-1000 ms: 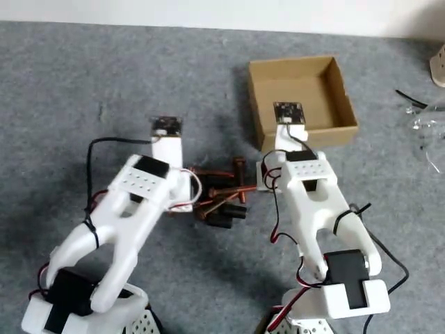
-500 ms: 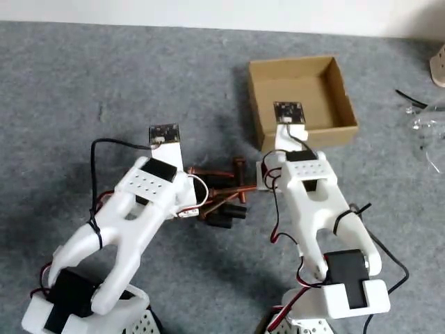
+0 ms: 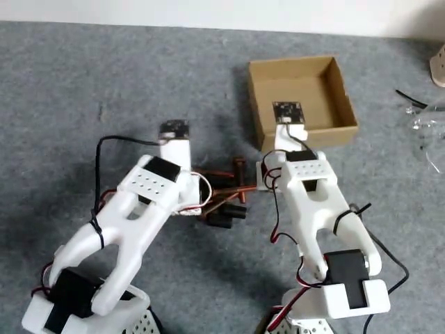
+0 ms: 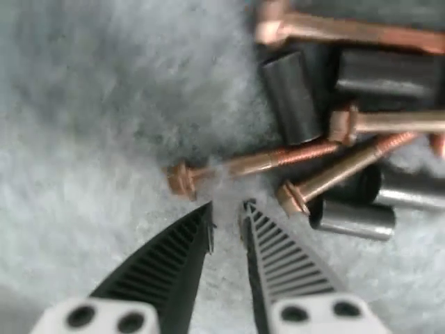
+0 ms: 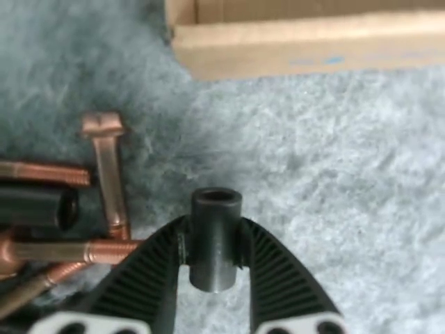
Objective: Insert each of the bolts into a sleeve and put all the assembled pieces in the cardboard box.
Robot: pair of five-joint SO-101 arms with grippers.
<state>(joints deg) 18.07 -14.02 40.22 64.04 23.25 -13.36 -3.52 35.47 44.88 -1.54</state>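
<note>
The left arm [image 3: 139,202] and right arm [image 3: 313,202] stand side by side on the nearest part of a grey carpet-like surface [image 3: 104,69].

In the left wrist view, the left gripper [image 4: 228,212] hangs just above the carpet. Its ribbed black fingers [image 4: 174,257] are a narrow gap apart, with nothing between them. Just past the tips lies a copper-coloured bolt [image 4: 243,165] with a flanged head and a threaded far end. A second bolt [image 4: 334,174] lies slanted beside it. Around and beyond them are dark sleeves [image 4: 292,97], short matte cylinders lying on their sides and crossed by more bolts.

The right gripper [image 5: 213,236] is clamped on a black sleeve [image 5: 216,202], one finger on each side of its smooth wall, and the round open bore shows at its far end. Whether it touches the carpet cannot be told. Beside it lies a copper bolt [image 5: 108,174] with its head towards the box, next to a lying sleeve [image 5: 35,207].

From above, the loose pile [image 3: 222,191] of bolts and sleeves sits between the two wrists.

Farthest off, just beyond the right wrist, is the cardboard box [image 3: 327,136], a plain brown box, open on top, with low walls.
</note>
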